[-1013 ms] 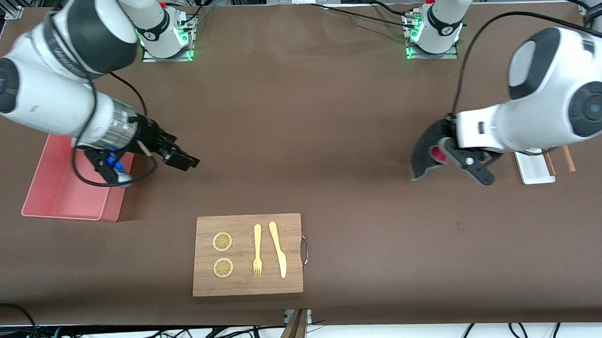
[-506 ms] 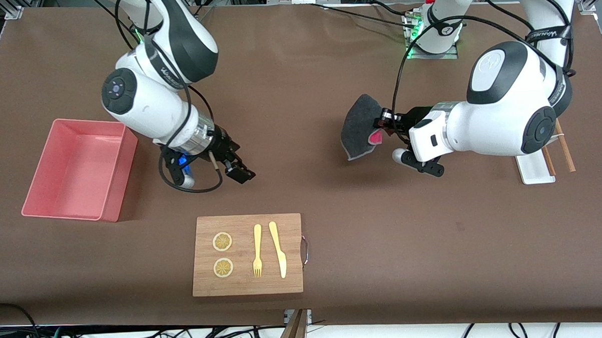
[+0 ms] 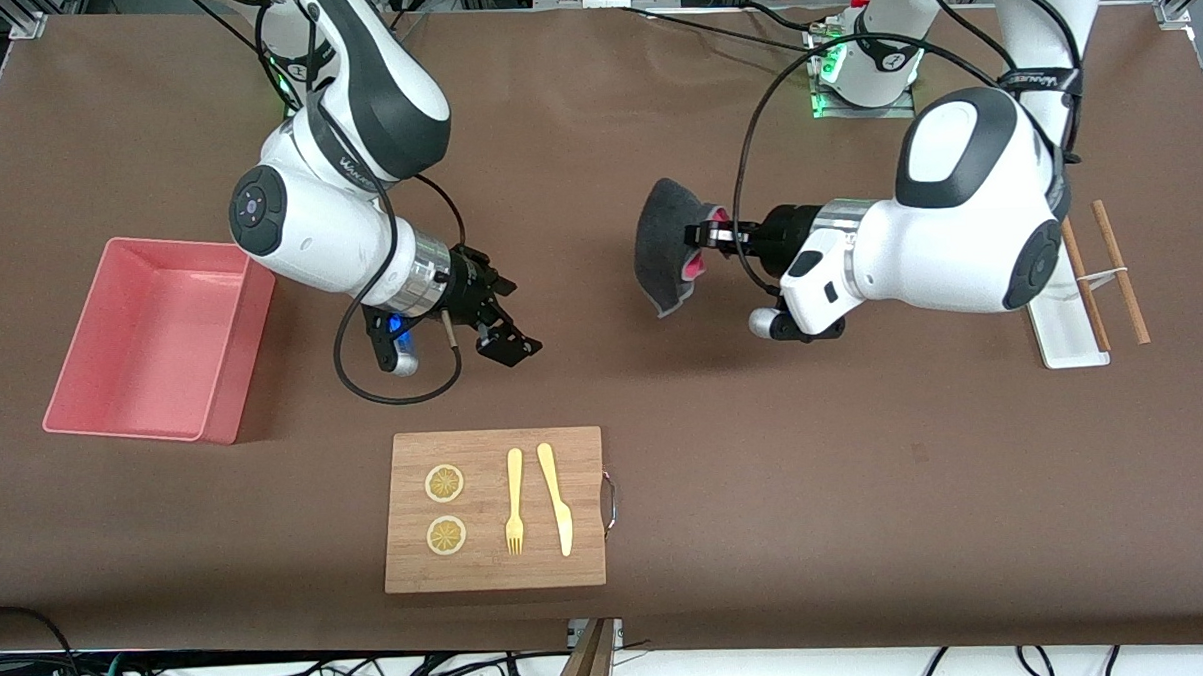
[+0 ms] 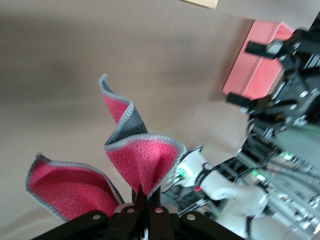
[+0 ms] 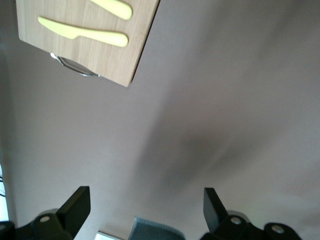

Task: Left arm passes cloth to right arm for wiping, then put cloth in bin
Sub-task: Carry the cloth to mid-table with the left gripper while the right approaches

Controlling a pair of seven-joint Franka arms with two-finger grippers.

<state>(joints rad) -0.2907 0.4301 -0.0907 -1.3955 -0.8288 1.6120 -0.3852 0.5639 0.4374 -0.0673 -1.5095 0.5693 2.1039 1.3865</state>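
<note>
The left gripper (image 3: 706,237) had its fingers pressed together on a fold of the cloth (image 3: 662,246), holding it in the air over the middle of the bench (image 3: 594,128), well above the surface. In the left wrist view the cloth (image 4: 135,155) rose from the pinched fingers (image 4: 141,200) in loose folds, its pink face showing and its grey edge curling. From the front it hung as a dark grey flap with a little pink beside the fingers.

The right gripper (image 3: 501,326) hovered over bare bench, its fingers spread wide and holding nothing, pointed toward the cloth but well apart from it. The right wrist view showed both fingers (image 5: 75,205) set far apart with brown surface and a bit of the grey cloth between them.

The bin (image 3: 234,406) stood at the right arm's end of the bench. A wooden cutting board (image 3: 500,572) lay nearer the front camera than both grippers, carrying two lemon slices (image 3: 445,484), a yellow fork (image 3: 514,501) and a yellow knife (image 3: 555,498). At the left arm's end sat a white tray (image 3: 1062,347) and two brown chopsticks (image 3: 1120,272).
</note>
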